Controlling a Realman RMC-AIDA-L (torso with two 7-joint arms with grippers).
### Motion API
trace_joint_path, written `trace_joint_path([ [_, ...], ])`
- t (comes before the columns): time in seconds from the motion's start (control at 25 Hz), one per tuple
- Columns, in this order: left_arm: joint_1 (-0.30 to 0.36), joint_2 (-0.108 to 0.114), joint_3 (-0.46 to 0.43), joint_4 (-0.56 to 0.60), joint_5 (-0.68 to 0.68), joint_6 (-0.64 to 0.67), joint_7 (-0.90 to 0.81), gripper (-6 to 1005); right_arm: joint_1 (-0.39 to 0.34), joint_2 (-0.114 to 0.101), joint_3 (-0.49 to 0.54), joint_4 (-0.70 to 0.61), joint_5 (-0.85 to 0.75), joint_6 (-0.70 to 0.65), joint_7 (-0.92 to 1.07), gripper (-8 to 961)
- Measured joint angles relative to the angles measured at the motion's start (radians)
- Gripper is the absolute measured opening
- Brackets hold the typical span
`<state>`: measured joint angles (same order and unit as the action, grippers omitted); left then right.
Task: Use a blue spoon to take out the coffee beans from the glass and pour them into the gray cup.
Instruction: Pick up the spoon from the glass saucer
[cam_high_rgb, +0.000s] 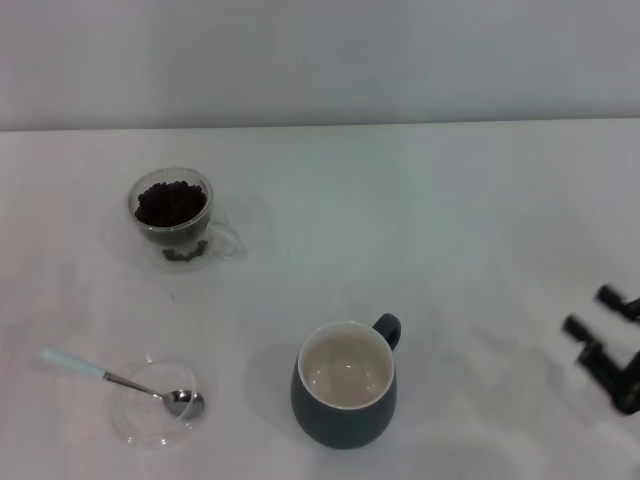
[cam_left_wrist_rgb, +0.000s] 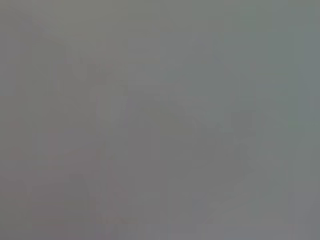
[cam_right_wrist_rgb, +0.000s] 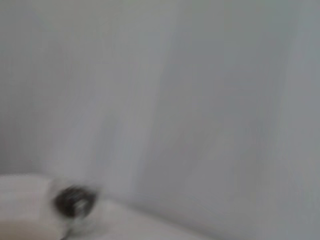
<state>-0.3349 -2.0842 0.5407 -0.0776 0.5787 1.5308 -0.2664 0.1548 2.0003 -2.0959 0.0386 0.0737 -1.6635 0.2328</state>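
Nothing is picked up yet: the right claw (cam_high_rgb: 600, 340), fingers spread and empty, hovers at the table's (cam_high_rgb: 480, 220) right edge, and next must reach the blue spoon (cam_high_rgb: 120, 378) resting on the saucer (cam_high_rgb: 135, 425)

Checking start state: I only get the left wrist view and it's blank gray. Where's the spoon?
Observer: The blue spoon lies on the robot's near left, its bowl resting in a clear saucer. Nothing is touching it.
Operator: Cup empty?
Observer: Yes, the gray cup shows a bare cream inside. The coffee beans are all in the glass, farther back on the left.
Operator: Any arm in?
Observer: Only the right gripper, at the head view's right edge, fingers apart, holding nothing.
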Motion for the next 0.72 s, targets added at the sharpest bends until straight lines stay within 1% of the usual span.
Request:
trace_joint_path([
  [0.16,0.032,0.005,0.001,0.005,0.059,0.013,-0.209,711,-0.001,-0.004,0.13,0.011,0.0,-0.042,-0.006,487],
  [0.28,0.061,0.007,0.001,0.01,0.101,0.017,-0.374,710,0.002,-0.006,0.189,0.009,0.0,-0.062,-0.017,487],
  [0.32,0.093,0.007,0.005,0.021,0.152,0.025,-0.522,710,0.007,-0.009,0.217,0.005,0.0,-0.075,-0.03,487],
  [0.36,0.093,0.007,0.005,0.021,0.152,0.025,-0.522,710,0.007,-0.009,0.217,0.005,0.0,-0.075,-0.03,487],
  [0.44,0.116,0.007,0.017,0.031,0.187,0.027,-0.622,710,0.015,-0.01,0.248,-0.001,0.003,-0.081,-0.04,487],
  [0.48,0.128,0.007,0.029,0.034,0.2,0.027,-0.672,710,0.021,-0.01,0.276,-0.003,0.007,-0.081,-0.043,486],
  [0.52,0.136,0.007,0.052,0.034,0.205,0.026,-0.718,709,0.032,-0.007,0.347,-0.003,0.021,-0.075,-0.052,486],
  [0.56,0.142,0.008,0.081,0.035,0.205,0.024,-0.762,709,0.032,-0.007,0.347,-0.003,0.021,-0.075,-0.052,486],
  [0.64,0.157,0.01,0.162,0.036,0.206,0.022,-0.856,709,0.039,-0.004,0.418,-0.003,0.03,-0.073,-0.072,486],
  [0.72,0.167,0.011,0.19,0.036,0.206,0.016,-0.905,708,0.044,-0.002,0.484,-0.012,0.035,-0.072,-0.102,486],
])
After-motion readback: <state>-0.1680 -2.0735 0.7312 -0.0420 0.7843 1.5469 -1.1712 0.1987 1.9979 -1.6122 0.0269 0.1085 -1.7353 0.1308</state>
